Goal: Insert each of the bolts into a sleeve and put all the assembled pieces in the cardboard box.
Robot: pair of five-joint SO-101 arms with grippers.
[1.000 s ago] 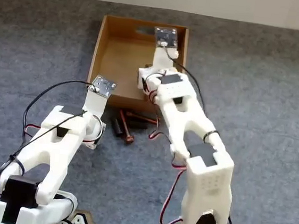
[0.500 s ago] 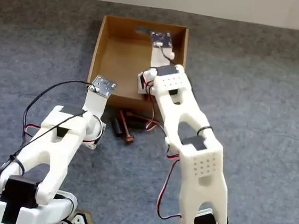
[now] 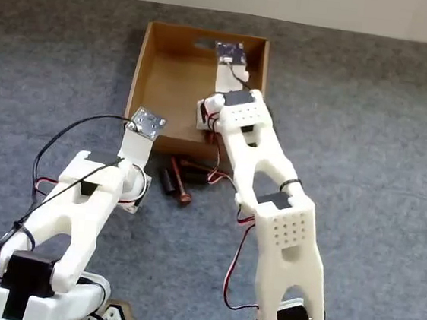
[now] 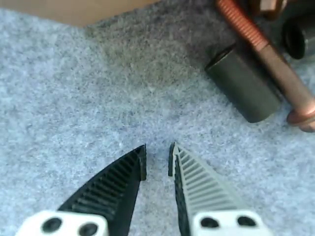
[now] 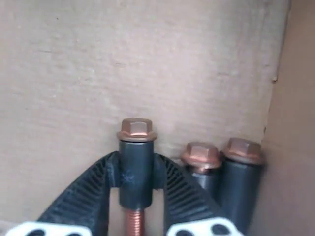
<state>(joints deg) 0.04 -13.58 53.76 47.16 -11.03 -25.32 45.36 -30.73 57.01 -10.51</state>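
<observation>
Deep in the cardboard box, close to its near wall and toward the right, my right gripper is shut on a black sleeve with a copper bolt through it, held about level. Beside it, two more assembled pieces lie against the box wall. My left gripper hovers over the carpet just outside the box's near wall, open by a narrow gap with nothing in it. A loose black sleeve and a copper bolt lie close ahead of it, also seen from above as a small pile.
Grey carpet covers the table around the box. A second dark sleeve lies past the loose bolt. The right arm's body stretches over the box's near wall, next to the loose parts.
The right arm has stretched out and dropped lower into the box with the assembled piece. The left arm has kept still.
</observation>
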